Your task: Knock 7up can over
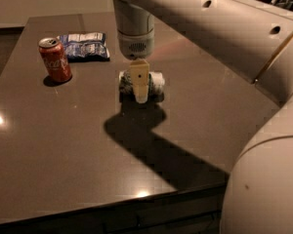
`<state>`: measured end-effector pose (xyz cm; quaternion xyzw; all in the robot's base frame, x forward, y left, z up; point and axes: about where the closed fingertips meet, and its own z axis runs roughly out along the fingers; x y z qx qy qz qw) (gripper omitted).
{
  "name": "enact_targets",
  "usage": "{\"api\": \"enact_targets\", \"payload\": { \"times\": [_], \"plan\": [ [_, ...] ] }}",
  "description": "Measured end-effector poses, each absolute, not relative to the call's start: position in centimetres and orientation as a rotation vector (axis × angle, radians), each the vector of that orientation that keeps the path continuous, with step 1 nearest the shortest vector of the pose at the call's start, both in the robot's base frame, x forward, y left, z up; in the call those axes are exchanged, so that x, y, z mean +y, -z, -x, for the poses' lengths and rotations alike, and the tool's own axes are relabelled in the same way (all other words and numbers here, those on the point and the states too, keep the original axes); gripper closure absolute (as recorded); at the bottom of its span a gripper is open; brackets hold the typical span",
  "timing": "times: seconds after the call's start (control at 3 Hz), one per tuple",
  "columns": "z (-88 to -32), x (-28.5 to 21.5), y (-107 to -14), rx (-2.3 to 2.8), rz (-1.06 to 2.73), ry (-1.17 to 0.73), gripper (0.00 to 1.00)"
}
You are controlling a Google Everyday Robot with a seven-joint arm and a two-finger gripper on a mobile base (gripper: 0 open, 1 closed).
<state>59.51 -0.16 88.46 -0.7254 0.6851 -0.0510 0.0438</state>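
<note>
The 7up can [156, 83] lies on its side on the dark table [63, 150], a little behind the middle, with its long axis running left to right. It shows white and green. My gripper [139, 84] hangs straight down from the arm, right in front of the can's middle, and hides part of it. The gripper is at about the height of the can's top or just above it, clear of the table top.
A red cola can [55, 60] stands upright at the back left. A blue snack bag [84, 45] lies flat behind it. My arm's large white links fill the upper right and the right side. The table's front edge runs along the bottom.
</note>
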Motion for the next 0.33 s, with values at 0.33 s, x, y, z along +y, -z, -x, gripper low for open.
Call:
{"api": "enact_targets", "payload": {
  "times": [0.33],
  "plan": [
    [-59.68,0.1,-88.39,2.08,2.213,0.155,0.0]
  ]
}}
